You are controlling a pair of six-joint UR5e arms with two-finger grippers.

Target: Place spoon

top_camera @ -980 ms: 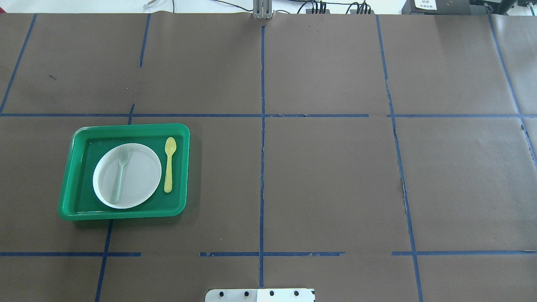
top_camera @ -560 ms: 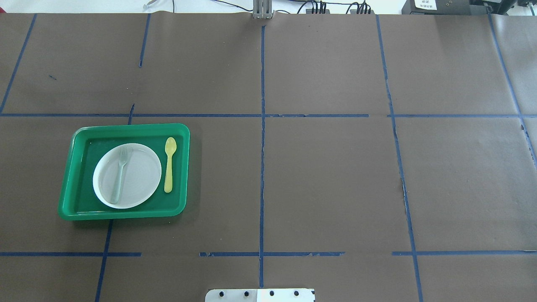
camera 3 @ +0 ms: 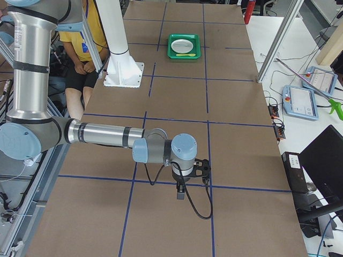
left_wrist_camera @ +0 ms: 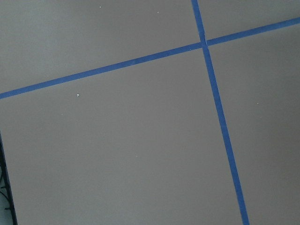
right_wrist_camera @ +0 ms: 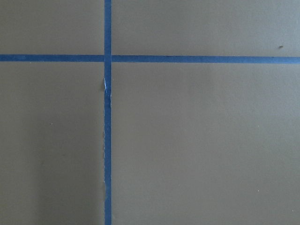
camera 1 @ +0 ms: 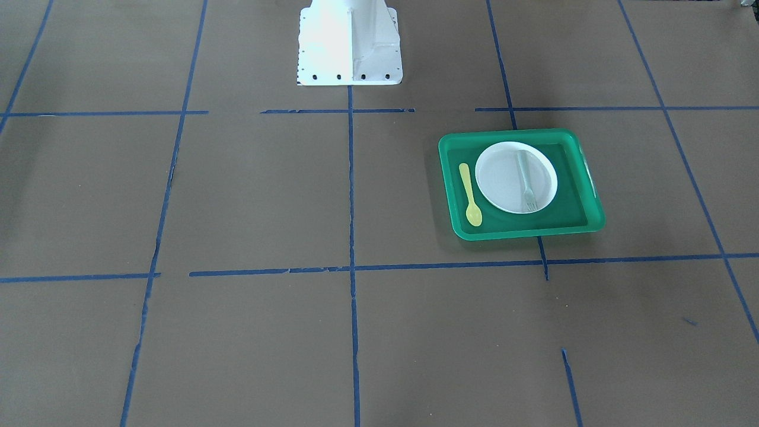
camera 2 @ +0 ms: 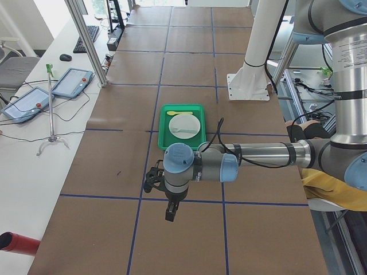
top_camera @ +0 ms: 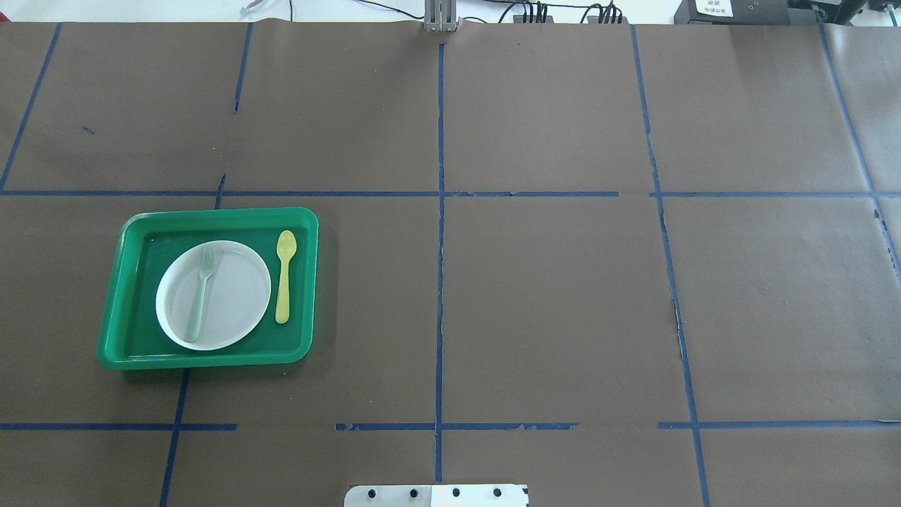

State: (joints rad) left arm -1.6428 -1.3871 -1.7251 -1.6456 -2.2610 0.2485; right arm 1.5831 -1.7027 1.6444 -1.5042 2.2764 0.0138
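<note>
The pale-yellow spoon point(top_camera: 284, 275) lies flat in the green tray point(top_camera: 120, 282), to the right of the white plate point(top_camera: 232, 296); it also shows in the front-facing view point(camera 1: 471, 195). A grey-green fork point(top_camera: 200, 292) lies on the plate. My left gripper point(camera 2: 170, 213) shows only in the exterior left view, far from the tray; I cannot tell if it is open or shut. My right gripper point(camera 3: 181, 193) shows only in the exterior right view, at the table's other end; I cannot tell its state.
Brown paper with blue tape lines point(top_camera: 440, 282) covers the table. The white robot base point(camera 1: 350, 44) stands at the near edge. A person in yellow point(camera 3: 80, 32) sits beside the table. Both wrist views show only paper and tape.
</note>
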